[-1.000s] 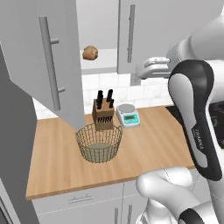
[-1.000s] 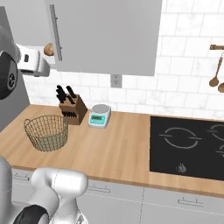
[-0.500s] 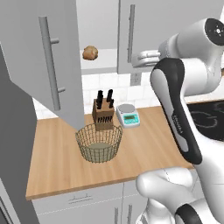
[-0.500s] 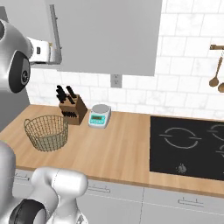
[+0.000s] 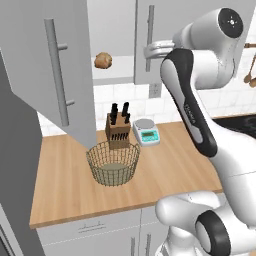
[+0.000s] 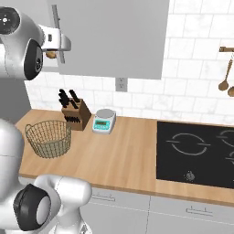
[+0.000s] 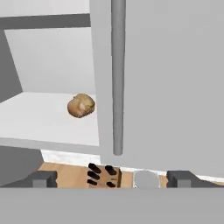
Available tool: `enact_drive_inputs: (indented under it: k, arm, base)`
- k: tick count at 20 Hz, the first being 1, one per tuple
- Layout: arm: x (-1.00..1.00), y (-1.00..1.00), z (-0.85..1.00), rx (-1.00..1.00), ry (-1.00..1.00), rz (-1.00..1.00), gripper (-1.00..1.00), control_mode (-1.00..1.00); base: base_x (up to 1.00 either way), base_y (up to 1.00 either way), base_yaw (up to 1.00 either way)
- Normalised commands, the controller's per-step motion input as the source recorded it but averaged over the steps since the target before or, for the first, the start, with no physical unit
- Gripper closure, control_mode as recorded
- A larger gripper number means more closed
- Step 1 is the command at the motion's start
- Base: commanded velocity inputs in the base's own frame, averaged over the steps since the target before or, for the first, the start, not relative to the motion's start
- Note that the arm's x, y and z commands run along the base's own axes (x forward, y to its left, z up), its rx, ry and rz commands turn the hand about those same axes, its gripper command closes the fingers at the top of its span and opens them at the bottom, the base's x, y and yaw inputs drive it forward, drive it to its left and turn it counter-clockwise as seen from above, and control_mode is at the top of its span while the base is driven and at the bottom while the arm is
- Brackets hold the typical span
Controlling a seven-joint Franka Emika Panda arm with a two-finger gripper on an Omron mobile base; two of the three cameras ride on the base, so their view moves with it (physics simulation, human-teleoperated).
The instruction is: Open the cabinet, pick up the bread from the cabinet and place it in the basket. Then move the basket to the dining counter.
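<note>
The cabinet's left door (image 5: 55, 75) hangs open, and the right door (image 7: 166, 78) is closed. The bread (image 5: 103, 60), a small golden-brown roll, lies on the pale shelf; it also shows in the hand view (image 7: 81, 105), left of the closed door's bar handle (image 7: 117, 74). My gripper (image 5: 148, 50) is open and holds nothing. It is raised in front of that handle, right of the bread, with its fingertips (image 7: 43, 178) wide apart. The wire basket (image 5: 113, 162) stands empty on the wood counter below the open door. The right base view shows the gripper (image 6: 64, 44) and the basket (image 6: 48, 138).
A knife block (image 5: 119, 131) and a small scale (image 5: 146, 135) stand behind the basket against the tiled wall. A black cooktop (image 6: 196, 153) lies to the right. Wooden utensils (image 6: 225, 82) hang on the wall. The open door juts out over the counter's left part.
My hand has risen and moved left, closer to the cabinet's closed right door and its handle. The arm's elbow has swung up. Bread and basket have stayed put.
</note>
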Motion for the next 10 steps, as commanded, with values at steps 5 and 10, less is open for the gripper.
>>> enact_drive_inputs:
  k: [5,10]
  arm:
    - [0.64,0.0,0.0,-0.01,-0.08,-0.04,-1.0,-1.0]
    - [0.55,0.04,0.01,0.0,0.0,-0.03,-1.0,-1.0]
  base:
    - [0.0,0.0,0.0]
    - [0.0,0.0,0.0]
